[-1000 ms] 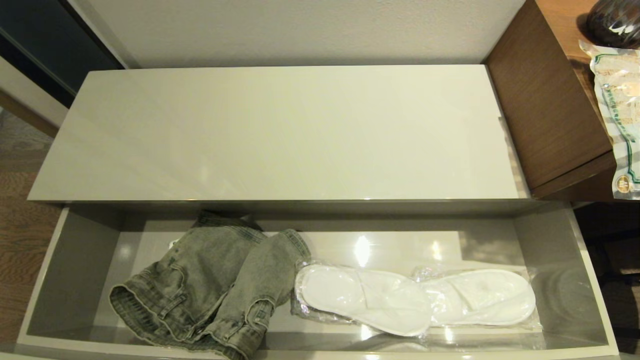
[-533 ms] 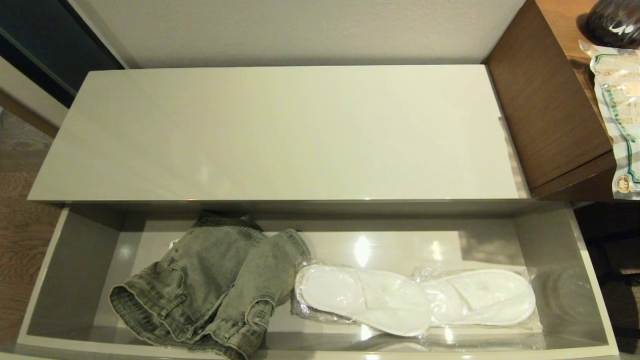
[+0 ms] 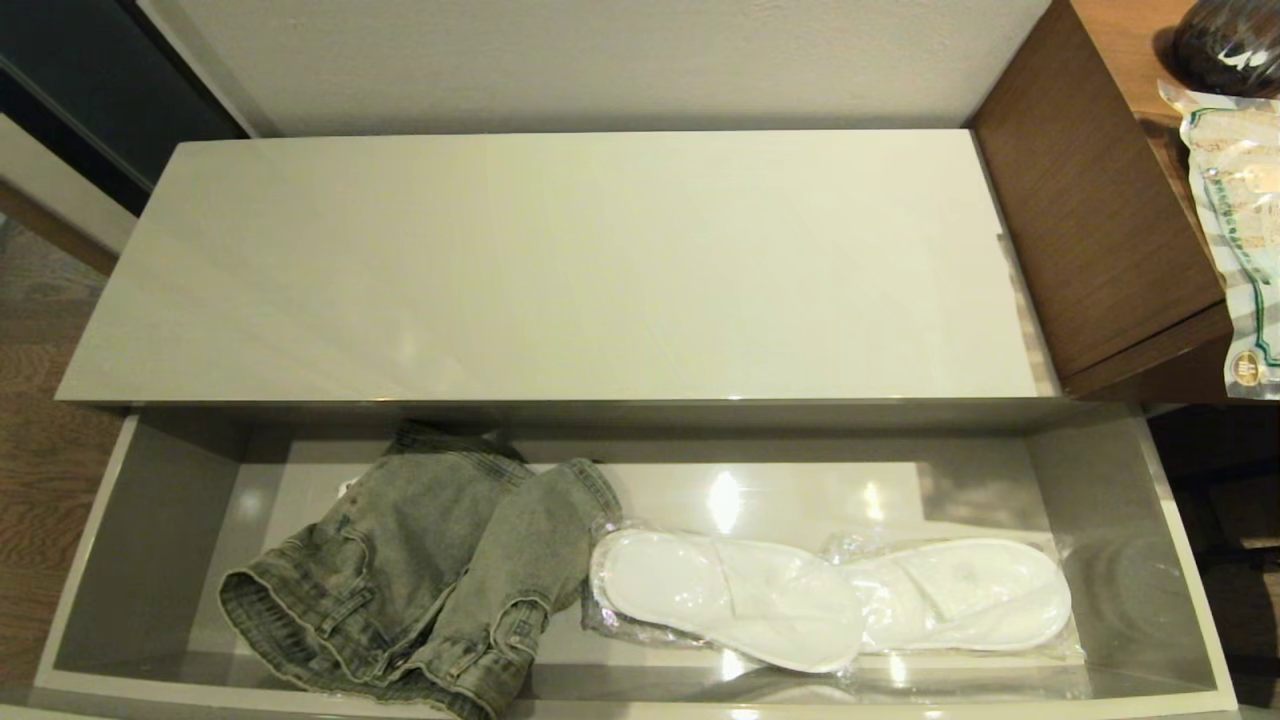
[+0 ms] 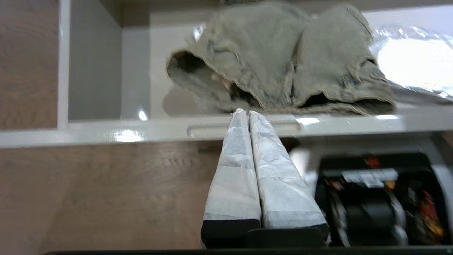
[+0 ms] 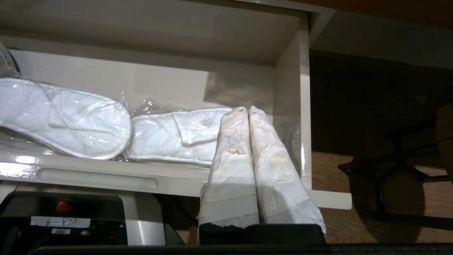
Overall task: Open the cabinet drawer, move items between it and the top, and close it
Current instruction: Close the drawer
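Note:
The cabinet drawer (image 3: 150, 560) stands pulled out below the bare glossy top (image 3: 560, 260). Inside lie two bagged pairs of white slippers: one (image 3: 730, 598) in the middle, one (image 3: 960, 592) to its right, overlapping slightly. Neither gripper shows in the head view. My left gripper (image 4: 245, 112) is shut and empty, held in front of the drawer's front rail at a handle slot (image 4: 205, 130). My right gripper (image 5: 247, 109) is shut and empty too, in front of the drawer's right end, before the right slipper bag (image 5: 177, 136).
Crumpled grey denim shorts (image 3: 420, 575) fill the drawer's left half. A taller brown wood-grain desk (image 3: 1100, 200) adjoins the cabinet on the right, with a printed plastic packet (image 3: 1235, 230) and a dark round object (image 3: 1230, 40) on it. Wood floor lies on both sides.

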Available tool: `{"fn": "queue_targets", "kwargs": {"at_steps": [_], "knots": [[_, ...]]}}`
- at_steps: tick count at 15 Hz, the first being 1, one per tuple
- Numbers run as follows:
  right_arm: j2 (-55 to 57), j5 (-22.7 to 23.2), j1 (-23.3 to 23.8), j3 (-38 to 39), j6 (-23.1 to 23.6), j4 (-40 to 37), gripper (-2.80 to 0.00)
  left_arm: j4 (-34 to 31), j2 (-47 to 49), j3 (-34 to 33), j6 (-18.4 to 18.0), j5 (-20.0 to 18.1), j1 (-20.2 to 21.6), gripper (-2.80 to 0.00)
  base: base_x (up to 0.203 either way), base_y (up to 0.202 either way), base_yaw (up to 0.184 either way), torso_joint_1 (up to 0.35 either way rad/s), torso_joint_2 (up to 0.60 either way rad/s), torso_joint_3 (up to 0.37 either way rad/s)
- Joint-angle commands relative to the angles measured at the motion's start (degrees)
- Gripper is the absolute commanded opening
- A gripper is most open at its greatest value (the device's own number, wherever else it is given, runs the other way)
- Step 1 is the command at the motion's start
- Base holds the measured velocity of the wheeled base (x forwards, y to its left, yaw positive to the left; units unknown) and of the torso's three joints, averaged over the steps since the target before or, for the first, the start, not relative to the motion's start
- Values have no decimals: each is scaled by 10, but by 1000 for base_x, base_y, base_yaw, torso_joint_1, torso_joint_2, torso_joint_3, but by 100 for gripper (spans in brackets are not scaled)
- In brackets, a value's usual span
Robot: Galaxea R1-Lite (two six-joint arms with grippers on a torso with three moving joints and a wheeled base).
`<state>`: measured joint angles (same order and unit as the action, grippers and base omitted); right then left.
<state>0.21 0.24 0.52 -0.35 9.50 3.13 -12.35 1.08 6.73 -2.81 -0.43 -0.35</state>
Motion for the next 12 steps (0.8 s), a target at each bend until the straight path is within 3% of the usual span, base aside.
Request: {"fn": "queue_targets", "kwargs": {"at_steps": [1,3,7,10,12], "knots": [[1,4,0,0,3,0,-280,-71,65,97,20,-5,0,-280,0,0,0,0,0,0],[1,5,0,0,8,0,-280,-128,174,158,53,-6,0,-280,0,0,0,0,0,0],[1,5,0,0,6,0,-280,-255,354,200,129,-8,1,-280,0,0,0,0,0,0],[1,5,0,0,8,-1,-280,-288,452,181,156,-12,0,-280,0,0,0,0,0,0],[1,4,0,0,5,0,-280,-267,471,141,160,-10,0,-280,0,0,0,0,0,0]]}}
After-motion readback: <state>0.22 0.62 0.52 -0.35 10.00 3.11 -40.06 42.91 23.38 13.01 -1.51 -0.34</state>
